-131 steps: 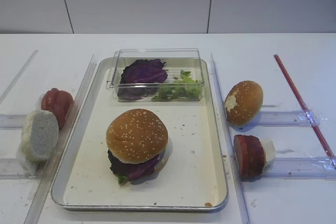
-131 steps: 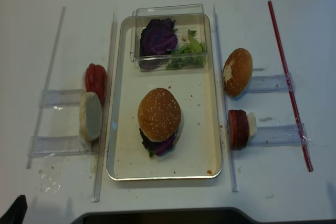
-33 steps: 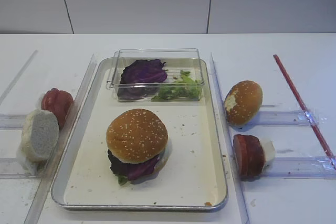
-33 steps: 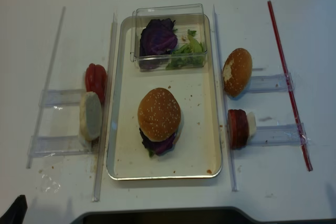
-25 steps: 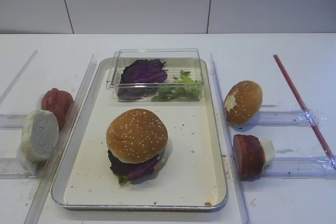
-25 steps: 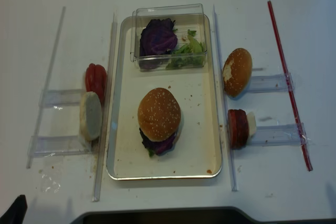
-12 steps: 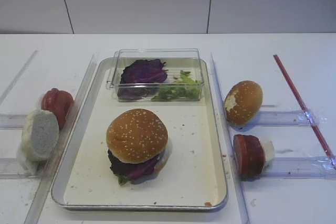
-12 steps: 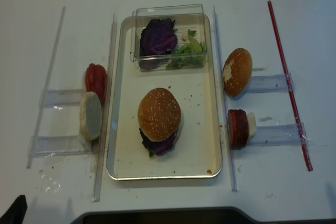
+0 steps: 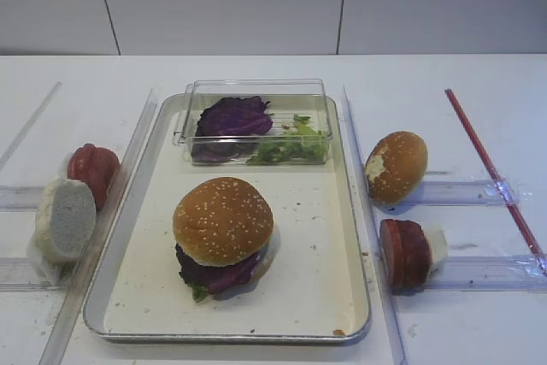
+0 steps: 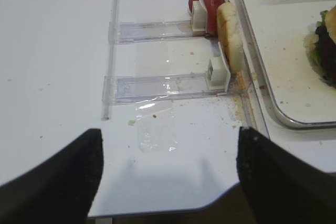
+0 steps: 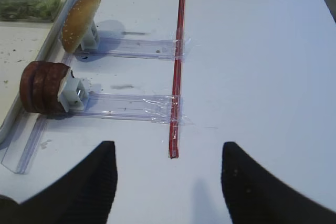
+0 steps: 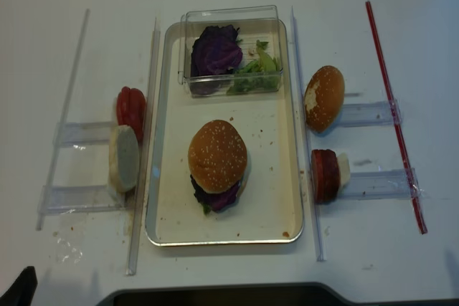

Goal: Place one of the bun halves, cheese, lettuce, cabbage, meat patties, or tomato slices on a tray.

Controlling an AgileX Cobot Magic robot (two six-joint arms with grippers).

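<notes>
I count one tray (image 9: 162, 138), one clear box (image 9: 253, 90) at its far end, and one stacked burger (image 9: 223, 232). On the counter (image 9: 479, 83) there are three meat patties (image 9: 405, 253) on the right, two tomato slices (image 9: 92, 168) on the left, two loose bun halves (image 9: 397, 166), and one red rod (image 9: 491, 173).

Nothing visibly changed, as far as these views show.

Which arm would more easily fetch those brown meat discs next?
Probably the right: the meat patties stand just ahead of the open right gripper, beyond the tray from the left gripper.
</notes>
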